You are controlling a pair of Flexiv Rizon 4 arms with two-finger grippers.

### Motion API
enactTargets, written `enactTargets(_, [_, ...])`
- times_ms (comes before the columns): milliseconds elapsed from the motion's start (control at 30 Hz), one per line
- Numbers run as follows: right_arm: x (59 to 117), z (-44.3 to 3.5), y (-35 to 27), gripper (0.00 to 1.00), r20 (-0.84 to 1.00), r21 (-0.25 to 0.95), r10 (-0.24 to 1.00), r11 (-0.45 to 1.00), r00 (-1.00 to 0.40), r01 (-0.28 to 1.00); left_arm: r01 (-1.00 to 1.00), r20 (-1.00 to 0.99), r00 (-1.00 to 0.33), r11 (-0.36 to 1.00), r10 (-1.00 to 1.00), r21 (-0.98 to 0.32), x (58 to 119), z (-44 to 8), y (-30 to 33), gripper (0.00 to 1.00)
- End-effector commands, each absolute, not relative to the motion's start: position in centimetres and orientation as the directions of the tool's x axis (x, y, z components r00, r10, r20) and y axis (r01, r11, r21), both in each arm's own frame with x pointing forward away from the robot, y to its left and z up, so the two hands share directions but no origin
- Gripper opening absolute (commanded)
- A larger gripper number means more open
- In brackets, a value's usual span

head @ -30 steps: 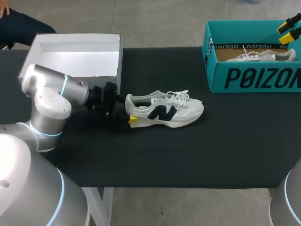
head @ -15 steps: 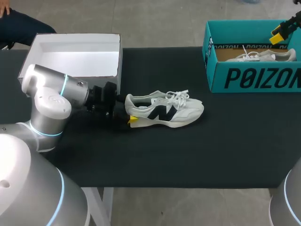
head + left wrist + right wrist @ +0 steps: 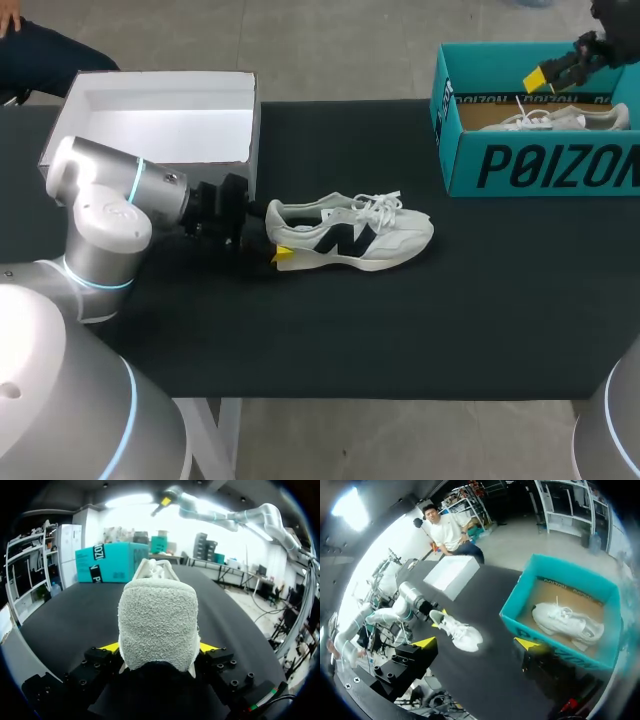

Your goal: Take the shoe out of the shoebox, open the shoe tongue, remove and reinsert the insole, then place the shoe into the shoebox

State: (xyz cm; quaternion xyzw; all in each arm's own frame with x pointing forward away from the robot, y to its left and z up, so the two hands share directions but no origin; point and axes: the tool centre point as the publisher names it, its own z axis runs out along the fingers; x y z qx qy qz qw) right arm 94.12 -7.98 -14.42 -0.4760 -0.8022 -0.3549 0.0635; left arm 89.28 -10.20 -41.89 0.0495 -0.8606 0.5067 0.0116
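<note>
The left gripper point(image 3: 159, 649) clamps the heel of the shoe point(image 3: 350, 235), mid-table and well apart from the table point(image 3: 400, 340) near edge. The right gripper point(image 3: 476, 643) hangs wide open over the teal shoebox point(image 3: 540, 165), far right.

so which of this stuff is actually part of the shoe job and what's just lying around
Part of the job:
- shoe on the table, heel gripped by the left end effector
- teal shoebox
- right end effector, open above the shoebox

Just lying about:
- white box, empty
- second shoe inside the shoebox
</note>
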Motion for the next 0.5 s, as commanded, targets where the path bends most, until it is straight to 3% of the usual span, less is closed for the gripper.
enactTargets(33, [93.17,-14.62,-7.09,1.0,0.32,0.501,0.888,0.136,-0.33,0.854,-0.098,0.072,-0.995,0.485,-0.073,-0.869,89.26,-41.94,-10.34,0.0])
enactTargets(467, [93.17,-14.62,-7.09,1.0,0.32,0.501,0.888,0.136,-0.33,0.854,-0.098,0.072,-0.995,0.485,-0.073,-0.869,89.26,-41.94,-10.34,0.0])
enactTargets(500, [93.21,-14.74,-6.15,1.0,0.31,0.449,0.901,0.144,-0.305,0.882,-0.098,0.072,-0.995,0.485,-0.073,-0.869,89.26,-41.94,-10.34,0.0])
